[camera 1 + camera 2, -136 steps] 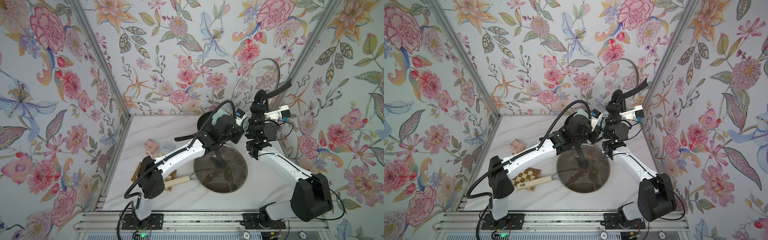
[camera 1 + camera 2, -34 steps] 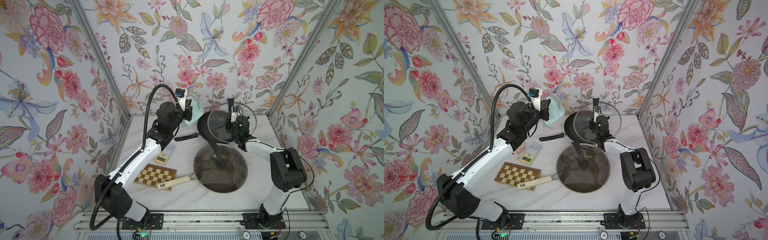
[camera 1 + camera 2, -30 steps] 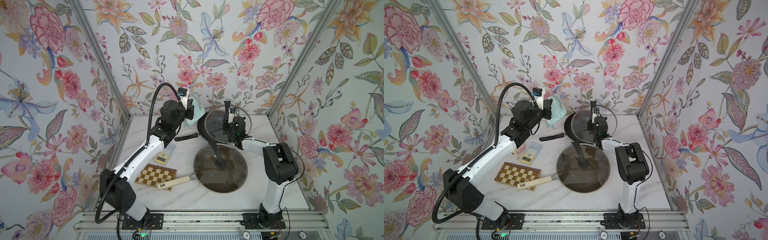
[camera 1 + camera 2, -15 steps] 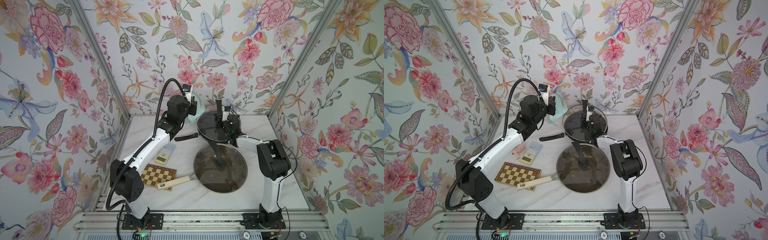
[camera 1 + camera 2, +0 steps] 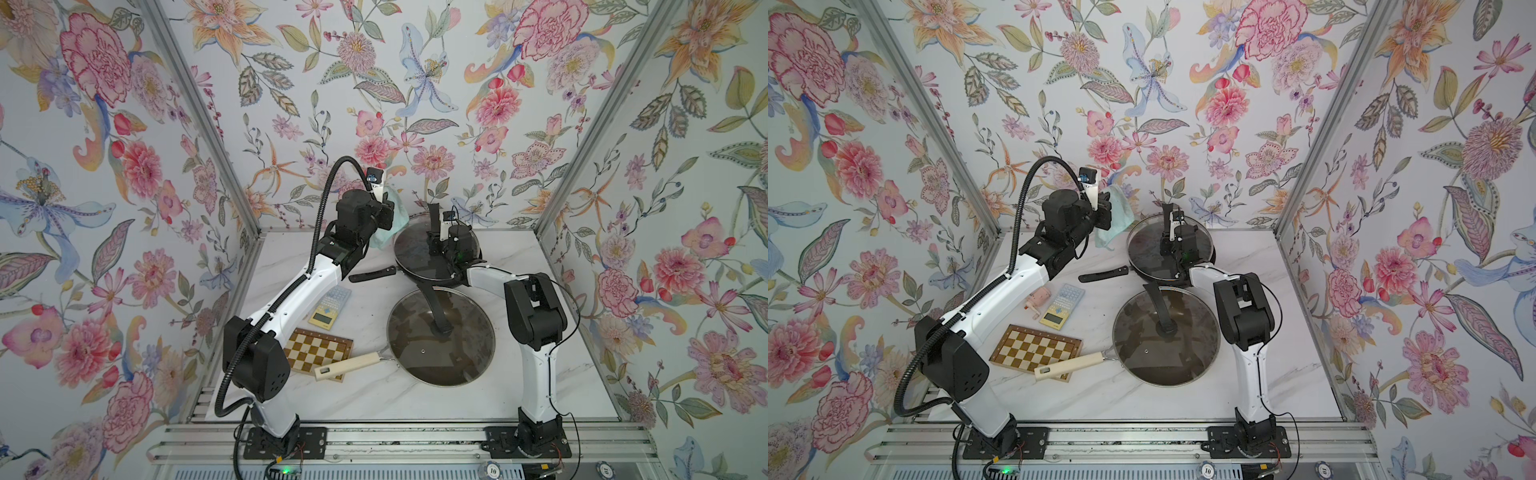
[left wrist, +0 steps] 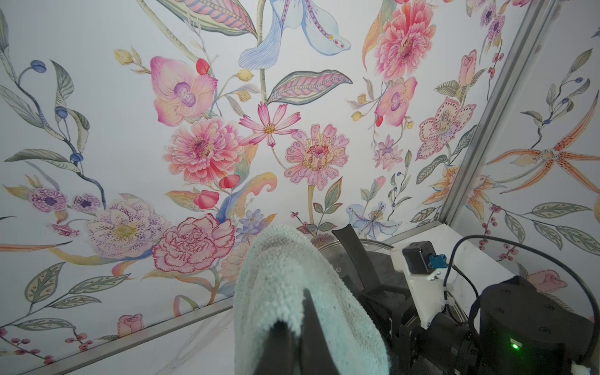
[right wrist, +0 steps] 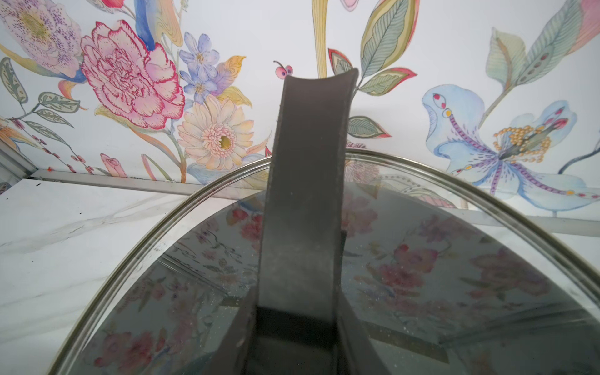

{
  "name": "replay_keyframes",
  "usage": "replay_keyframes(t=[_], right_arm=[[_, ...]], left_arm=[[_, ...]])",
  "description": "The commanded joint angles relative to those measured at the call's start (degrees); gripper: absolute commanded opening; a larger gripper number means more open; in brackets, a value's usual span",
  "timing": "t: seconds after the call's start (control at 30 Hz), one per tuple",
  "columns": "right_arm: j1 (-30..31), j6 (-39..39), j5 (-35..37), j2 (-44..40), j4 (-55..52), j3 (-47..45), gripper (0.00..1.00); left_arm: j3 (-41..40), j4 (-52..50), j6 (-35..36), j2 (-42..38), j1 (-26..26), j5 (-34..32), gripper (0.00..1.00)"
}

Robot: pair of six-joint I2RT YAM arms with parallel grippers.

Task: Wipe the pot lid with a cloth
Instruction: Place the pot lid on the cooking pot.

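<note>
The pot lid (image 5: 409, 253), glass with a steel rim, is at 12 o'clock on the counter (image 5: 374, 399), over a black pan (image 5: 372, 274). I cannot tell whether it is fully seated. The right jaws are clamped on its upright black handle (image 7: 305, 194), so that wrist crowds the middle of the glass. At 10 o'clock of the lid, raised and apart from it, the cloth (image 5: 1111, 224) hangs folded from the left jaws, which are pressed together on it.

A second lidded pan (image 5: 457, 357) lies at 6 o'clock of the lid. A calculator (image 5: 328, 307) and a chessboard (image 5: 320, 353) lie at 8 o'clock.

I see three likely risks:
- The left arm could strike the right wrist, because little glass is free.
- Wiping pressure off-centre could tip the lid or skid the pan.
- The bare jaw tips could scrape the glass if the cloth's loose fold slides aside.
</note>
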Motion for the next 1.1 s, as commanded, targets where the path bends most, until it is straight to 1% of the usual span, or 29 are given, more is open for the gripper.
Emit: replay_keyframes(t=[0.0, 0.37, 0.53, 0.8, 0.9, 1.07], right_arm=[[0.05, -2.17, 0.79, -3.6, 2.4, 2.64, 0.0], [-0.42, -3.0, -1.35, -7.12, 3.9, -1.97, 0.0], [-1.26, -0.67, -1.35, -7.94, 7.76, -5.14, 0.0], [-2.01, -0.28, 0.31, -6.59, 10.42, -5.78, 0.0], [-2.27, -0.23, 0.55, -6.02, 10.05, -4.84, 0.0], [-1.93, -0.35, -0.95, -5.16, 8.88, -4.32, 0.0]], left_arm=[[1.58, 0.33, 0.73, 0.38, -0.21, -1.14, 0.0], [4.81, -0.06, 0.54, 3.22, -0.21, 1.36, 0.0], [3.78, 0.52, 0.19, 2.49, -0.18, 1.54, 0.0], [1.32, 0.85, -0.42, 0.79, -0.21, 1.08, 0.0], [0.87, 0.71, -0.67, 0.46, -0.22, 0.85, 0.0], [-0.54, 1.14, -1.2, -0.42, -0.23, 0.37, 0.0]])
